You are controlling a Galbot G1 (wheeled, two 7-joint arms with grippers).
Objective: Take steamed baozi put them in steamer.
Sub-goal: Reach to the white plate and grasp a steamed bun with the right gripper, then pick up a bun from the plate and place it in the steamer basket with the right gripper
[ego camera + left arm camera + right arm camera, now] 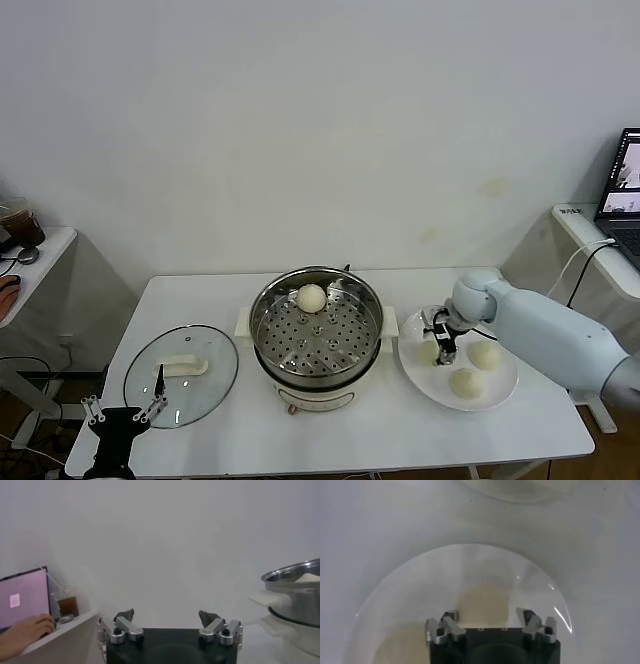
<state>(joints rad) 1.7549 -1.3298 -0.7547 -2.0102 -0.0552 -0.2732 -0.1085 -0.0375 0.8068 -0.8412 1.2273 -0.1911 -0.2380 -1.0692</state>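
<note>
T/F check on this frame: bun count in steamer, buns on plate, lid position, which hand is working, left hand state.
1. One baozi lies in the steamer. True.
2. Two buns remain on the plate. False: three.
3. The glass lid covers the steamer. False: it lies on the table to the robot's left.
4. The right hand is over the plate, open around a bun. True.
5. The left hand holds a bun. False: open, empty, parked at the table's near edge.

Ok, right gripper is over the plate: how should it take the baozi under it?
Straight down from above, right gripper fingers either side of the baozi at its widest middle. It's a smooth dome sitting on the flat white plate, apart from its neighbours, so a low, gentle pinch probably works best.
</note>
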